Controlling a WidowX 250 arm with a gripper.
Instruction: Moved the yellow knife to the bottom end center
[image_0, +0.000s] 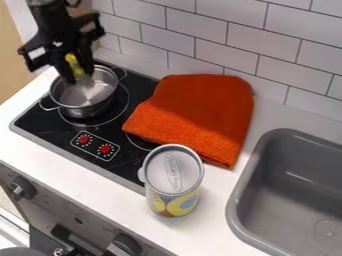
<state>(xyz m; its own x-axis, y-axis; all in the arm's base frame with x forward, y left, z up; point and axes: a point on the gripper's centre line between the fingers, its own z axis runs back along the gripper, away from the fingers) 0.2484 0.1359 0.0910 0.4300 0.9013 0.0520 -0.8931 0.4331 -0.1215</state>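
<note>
The white bench (207, 232) runs along the tiled wall, and its front edge, judging by the task, is where the knife should end, near the middle. The black stove (50, 122) lies toward the bench's left end; the grey sink (234, 210) is set in toward the right, and a slack or overlong carry could drop the knife in there. An orange cloth (194, 107) lies partly over the stove, reaching toward the wall edge; a low pass might drag its folds. The lidded can (175, 172) stands near the front edge, between stove and sink, close to the likely landing place, so a swing that is too wide could knock it over. The metal pot (80, 110) sits on the stove's rear left; moving sideways before rising enough could catch its rim or handle and tip it. Above it hangs the tool (79, 75), pinching the yellow knife (73, 63) between its fingers. If that grip is shallow, the knife may twist or slip back into the pot.
</note>
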